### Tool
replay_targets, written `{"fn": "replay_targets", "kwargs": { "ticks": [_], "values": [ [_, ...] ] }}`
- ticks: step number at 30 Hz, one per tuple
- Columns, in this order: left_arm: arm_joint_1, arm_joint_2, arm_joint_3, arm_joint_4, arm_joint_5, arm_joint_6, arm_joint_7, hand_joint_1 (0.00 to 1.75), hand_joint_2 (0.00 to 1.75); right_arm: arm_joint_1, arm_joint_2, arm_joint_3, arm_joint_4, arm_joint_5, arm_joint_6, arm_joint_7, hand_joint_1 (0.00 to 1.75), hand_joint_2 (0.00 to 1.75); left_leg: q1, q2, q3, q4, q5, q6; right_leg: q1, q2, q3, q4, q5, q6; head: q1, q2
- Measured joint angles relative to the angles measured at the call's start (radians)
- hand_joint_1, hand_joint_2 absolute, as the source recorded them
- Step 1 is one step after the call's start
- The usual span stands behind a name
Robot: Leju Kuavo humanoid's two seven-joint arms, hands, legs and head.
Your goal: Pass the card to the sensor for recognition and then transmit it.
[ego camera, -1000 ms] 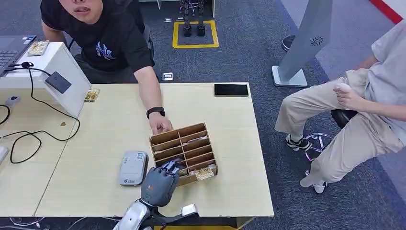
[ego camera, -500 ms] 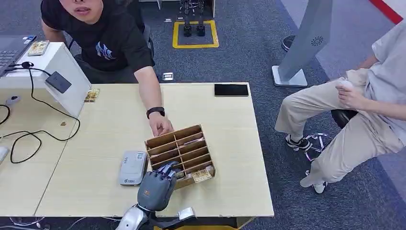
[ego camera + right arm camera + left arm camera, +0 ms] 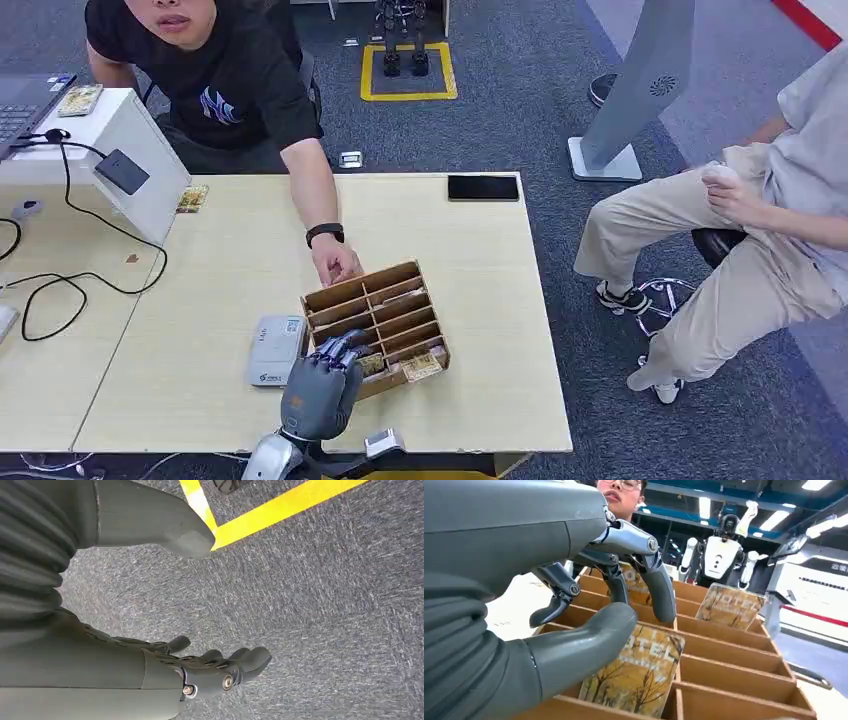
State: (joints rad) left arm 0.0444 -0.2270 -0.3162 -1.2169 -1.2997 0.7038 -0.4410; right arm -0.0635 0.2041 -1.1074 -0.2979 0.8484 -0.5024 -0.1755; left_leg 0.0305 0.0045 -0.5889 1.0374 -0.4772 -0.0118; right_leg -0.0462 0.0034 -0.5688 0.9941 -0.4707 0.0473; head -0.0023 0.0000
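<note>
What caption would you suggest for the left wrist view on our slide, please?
Left robot hand reaching into the wooden divider box, thumb beside a hotel card standing in a slot.

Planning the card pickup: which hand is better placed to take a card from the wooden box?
Left. The left hand is over the wooden box, its thumb beside a card; the right hand hangs over carpet.
</note>
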Motion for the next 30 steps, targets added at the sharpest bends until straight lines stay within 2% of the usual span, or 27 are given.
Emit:
{"fn": "replay_targets", "kwargs": {
  "ticks": [13,20,21,22,27,30],
  "values": [
    [0.009,-0.025,0.014,-0.017,-0.003,0.0,-0.011,1.75,1.75,0.0,0.0,0.0,0.0,-0.001,0.0,0.0,0.0,1.75,0.0,0.0,0.0,0.0,0.0,0.0,0.0,0.0,0.0,0.0,0.0,0.0,0.0,0.0],
    [0.009,-0.019,0.014,-0.019,-0.02,0.0,-0.003,1.75,1.75,0.0,0.0,0.0,0.0,-0.004,0.0,-0.003,0.0,1.75,0.0,0.0,0.0,0.0,0.0,0.0,0.0,0.0,0.0,0.0,0.0,0.0,0.0,0.0],
    [0.009,-0.017,0.014,-0.019,-0.022,0.0,-0.003,0.28,1.75,0.0,0.0,0.0,0.0,-0.004,0.0,-0.003,0.0,1.75,0.0,0.0,0.0,0.0,0.0,0.0,0.0,0.0,0.0,0.0,0.0,0.0,0.0,0.0],
    [0.009,-0.015,0.014,-0.019,-0.027,0.0,0.0,0.0,1.75,0.0,0.0,0.0,0.0,-0.004,0.0,-0.003,0.0,1.75,0.0,0.0,0.0,0.0,0.0,0.0,0.0,0.0,0.0,0.0,0.0,0.0,0.0,0.0],
    [0.009,-0.013,0.014,-0.019,-0.041,0.0,0.01,0.0,1.75,0.0,0.0,0.0,0.0,-0.005,0.0,-0.003,0.0,1.75,0.0,0.0,0.0,0.0,0.0,0.0,0.0,0.0,0.0,0.0,0.0,0.0,0.0,0.0],
    [0.01,-0.014,0.016,-0.023,-0.03,0.0,-0.013,0.0,1.75,0.0,0.0,0.0,0.001,-0.005,0.0,-0.003,0.0,1.75,0.0,0.0,0.0,0.0,0.0,0.0,0.0,0.0,0.0,0.0,0.0,0.0,0.0,0.0]
  ]
}}
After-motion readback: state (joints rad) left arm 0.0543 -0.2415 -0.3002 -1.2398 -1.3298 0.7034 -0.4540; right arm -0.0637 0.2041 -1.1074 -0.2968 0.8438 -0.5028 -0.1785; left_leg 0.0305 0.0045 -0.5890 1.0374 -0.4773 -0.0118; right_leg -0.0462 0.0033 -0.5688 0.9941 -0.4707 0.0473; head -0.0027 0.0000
